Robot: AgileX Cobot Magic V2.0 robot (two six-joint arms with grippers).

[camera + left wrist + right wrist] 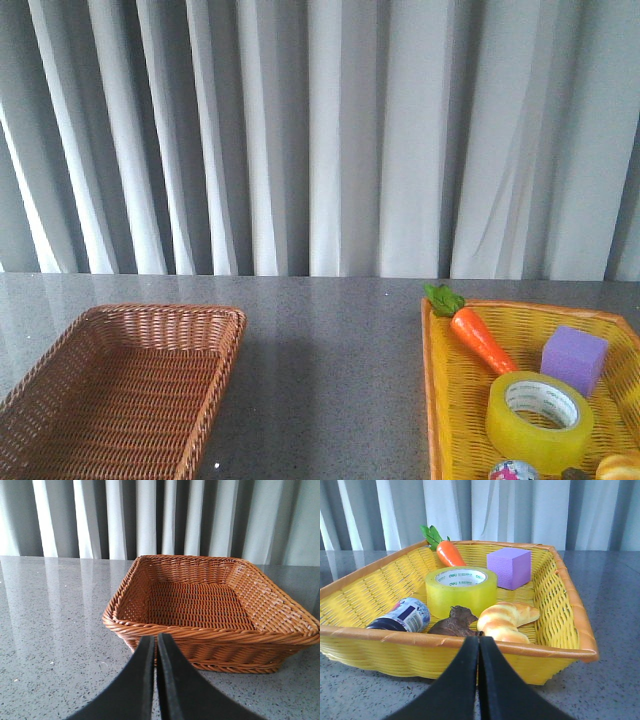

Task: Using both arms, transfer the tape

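The yellow tape roll (539,420) lies flat in the yellow basket (433,400) at the front right of the table. In the right wrist view the tape (461,592) sits in the middle of the basket, beyond the near rim (380,635). My right gripper (479,641) is shut and empty, just outside that near rim. My left gripper (156,639) is shut and empty, in front of the near rim of the brown wicker basket (150,629). Neither arm shows in the front view.
In the yellow basket with the tape lie a carrot (448,551), a purple cube (508,567), a croissant (506,620), a brown figure (455,622) and a small can (405,617). The brown basket (215,385) at the front left holds nothing. A grey curtain hangs behind the table.
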